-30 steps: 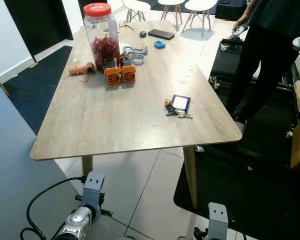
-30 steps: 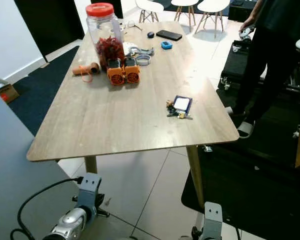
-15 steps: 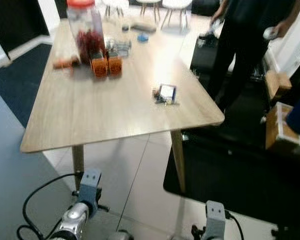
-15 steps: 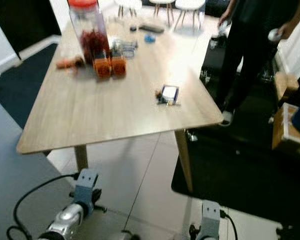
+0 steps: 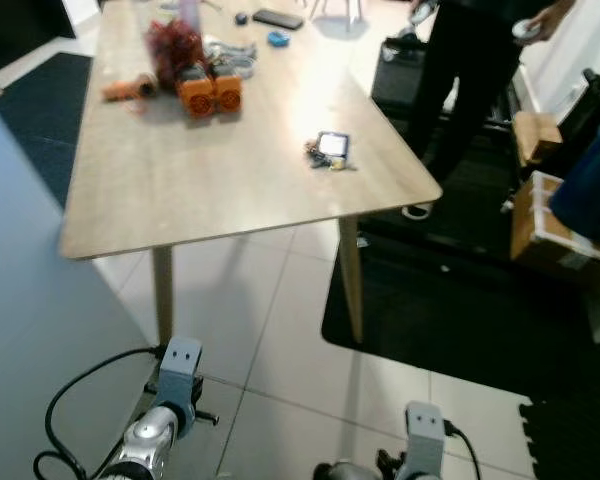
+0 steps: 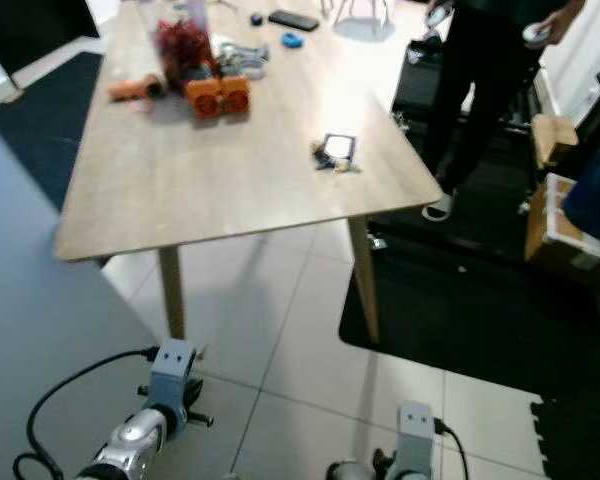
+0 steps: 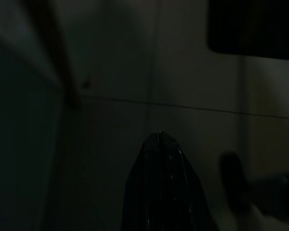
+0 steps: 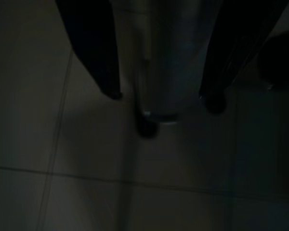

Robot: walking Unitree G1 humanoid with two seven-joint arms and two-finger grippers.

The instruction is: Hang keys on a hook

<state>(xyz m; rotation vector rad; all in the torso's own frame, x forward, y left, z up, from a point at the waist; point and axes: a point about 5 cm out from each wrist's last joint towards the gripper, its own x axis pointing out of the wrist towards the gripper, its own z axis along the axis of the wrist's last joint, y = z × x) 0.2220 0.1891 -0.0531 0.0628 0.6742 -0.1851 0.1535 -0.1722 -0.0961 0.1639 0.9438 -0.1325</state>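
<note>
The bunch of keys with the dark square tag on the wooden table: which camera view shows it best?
The right eye view: the bunch of keys with the dark square tag lies unobstructed near the wooden table's right edge. The left eye view shows the same. Both wrist views are dark, facing floor tiles.

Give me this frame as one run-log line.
keys: on table near right edge, untouched | left pincer: shut, hanging over floor | right pincer: open, hanging over floor | person: standing to right of table

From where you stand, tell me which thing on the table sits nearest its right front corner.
The keys, a small bunch with a dark square tag, lie alone near that corner. The orange pair and the clutter around it sit farther back toward the left.
</note>
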